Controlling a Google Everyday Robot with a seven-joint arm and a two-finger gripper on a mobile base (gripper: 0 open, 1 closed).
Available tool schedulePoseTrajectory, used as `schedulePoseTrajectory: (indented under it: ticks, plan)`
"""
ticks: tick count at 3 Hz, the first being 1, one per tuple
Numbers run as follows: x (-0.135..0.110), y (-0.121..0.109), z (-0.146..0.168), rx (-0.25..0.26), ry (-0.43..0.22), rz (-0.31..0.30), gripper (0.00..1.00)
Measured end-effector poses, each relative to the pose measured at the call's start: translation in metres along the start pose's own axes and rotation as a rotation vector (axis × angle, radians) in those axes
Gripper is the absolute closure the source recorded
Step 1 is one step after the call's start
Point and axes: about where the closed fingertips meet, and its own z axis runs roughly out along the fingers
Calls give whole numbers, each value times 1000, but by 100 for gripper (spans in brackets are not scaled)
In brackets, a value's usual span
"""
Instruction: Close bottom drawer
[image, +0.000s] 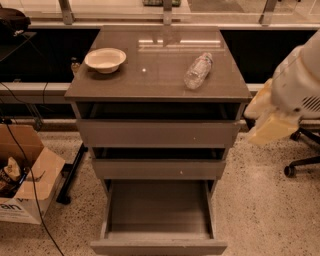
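Observation:
The bottom drawer (159, 207) of the grey-brown cabinet (158, 75) is pulled far out, showing its bare grey box interior, with its flat front (159, 247) at the lower edge of the view. The middle drawer (159, 169) and the top drawer (158, 133) stand slightly out. My arm's white and cream segments (287, 100) hang at the right, beside the cabinet's top right corner and well above the bottom drawer. My gripper shows in this view.
A white bowl (105, 59) and a clear plastic bottle (197, 71) lie on the cabinet top. An open cardboard box (25, 180) and cables sit on the floor at the left. An office chair base (302, 162) stands at the right.

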Motion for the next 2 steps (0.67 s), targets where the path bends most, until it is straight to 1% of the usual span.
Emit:
schedulePoseTrajectory:
  ticks: [1, 2]
  plan:
    - [-2, 17, 40, -38, -68, 10, 76]
    - [-4, 33, 89, -75, -138, 9, 98]
